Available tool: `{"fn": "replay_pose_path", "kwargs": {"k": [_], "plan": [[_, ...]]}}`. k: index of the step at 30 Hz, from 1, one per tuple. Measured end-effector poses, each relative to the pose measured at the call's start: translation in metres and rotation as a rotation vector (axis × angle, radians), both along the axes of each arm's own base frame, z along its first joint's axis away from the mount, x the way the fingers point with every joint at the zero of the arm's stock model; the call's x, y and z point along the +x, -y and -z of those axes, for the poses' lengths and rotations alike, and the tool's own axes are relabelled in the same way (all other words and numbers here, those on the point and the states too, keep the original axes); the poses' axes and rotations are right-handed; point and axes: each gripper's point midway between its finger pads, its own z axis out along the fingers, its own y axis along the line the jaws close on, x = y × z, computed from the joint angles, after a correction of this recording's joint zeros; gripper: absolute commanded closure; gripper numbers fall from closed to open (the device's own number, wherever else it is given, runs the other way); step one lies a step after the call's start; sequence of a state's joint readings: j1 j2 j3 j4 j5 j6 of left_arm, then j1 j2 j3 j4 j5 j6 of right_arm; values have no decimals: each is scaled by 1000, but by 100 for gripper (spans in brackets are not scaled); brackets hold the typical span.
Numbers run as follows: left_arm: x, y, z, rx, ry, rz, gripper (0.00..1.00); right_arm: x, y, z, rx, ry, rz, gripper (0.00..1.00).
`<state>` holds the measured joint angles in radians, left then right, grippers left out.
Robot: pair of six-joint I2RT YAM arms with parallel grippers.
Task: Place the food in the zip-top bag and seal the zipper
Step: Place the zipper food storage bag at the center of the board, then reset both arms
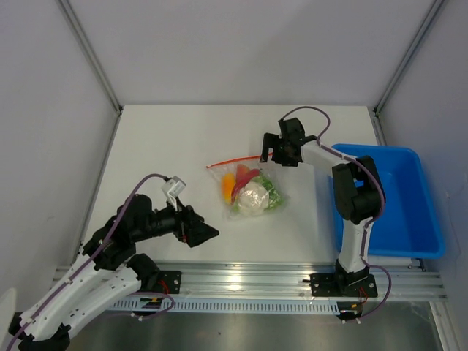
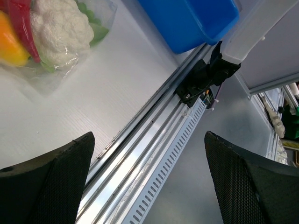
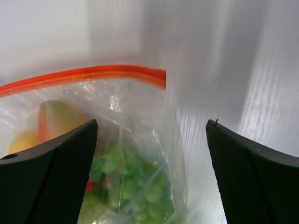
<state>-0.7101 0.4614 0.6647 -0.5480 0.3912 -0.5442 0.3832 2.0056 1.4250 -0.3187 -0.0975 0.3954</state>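
Mid-table, bag: one clear crinkly zip-top bag (image 1: 265,206) lies flat, between my two arms and well apart from the bin.
Zipper: one thin orange-red strip (image 3: 84,74) runs along the bag mouth. It is cut off at the left edge of the right wrist view, and I cannot tell if it is pressed closed.
Food count: five pieces, all inside the bag.
Food items: one orange-yellow fruit (image 1: 228,187), one orange-red fruit, one red chili pepper (image 2: 23,28), one white-and-pale-green round vegetable (image 2: 60,28) and one green bumpy bunch (image 3: 135,186).
Right gripper (image 3: 152,154): my fingers are spread wide and grip nothing. They sit over the zipper's end corner, and I cannot tell if they touch it.
Left gripper (image 2: 149,154): my fingers are spread wide and hold nothing. They sit near the table's front rail (image 2: 140,154), apart from the bag.
Bin: one blue plastic bin (image 1: 402,205) stands at the table's right side.
Writing: the pale block (image 1: 174,186) on my left wrist is too small to read.
Cut off: the left wrist view shows only one corner of the bag and one corner of the bin.
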Motion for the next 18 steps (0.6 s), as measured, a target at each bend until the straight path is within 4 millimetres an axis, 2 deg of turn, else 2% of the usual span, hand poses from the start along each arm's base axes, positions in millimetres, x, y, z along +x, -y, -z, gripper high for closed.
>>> {"fn": "replay_pose_path", "kwargs": {"k": [6,10,15,18], "plan": [[8,3,9,36,-22,-15,0,-9,9,-47,-24,96,-2,1],[18,4,12,48,-23,-42,0,-27,16,-74,-37,158,-1,1],[42,2,6,16,-16,-126,1,-67,31,-90,-47,193,1,0],[60,1,3,-17,-21,-188,1,-97,41,-101,-38,219,5,1]]}}
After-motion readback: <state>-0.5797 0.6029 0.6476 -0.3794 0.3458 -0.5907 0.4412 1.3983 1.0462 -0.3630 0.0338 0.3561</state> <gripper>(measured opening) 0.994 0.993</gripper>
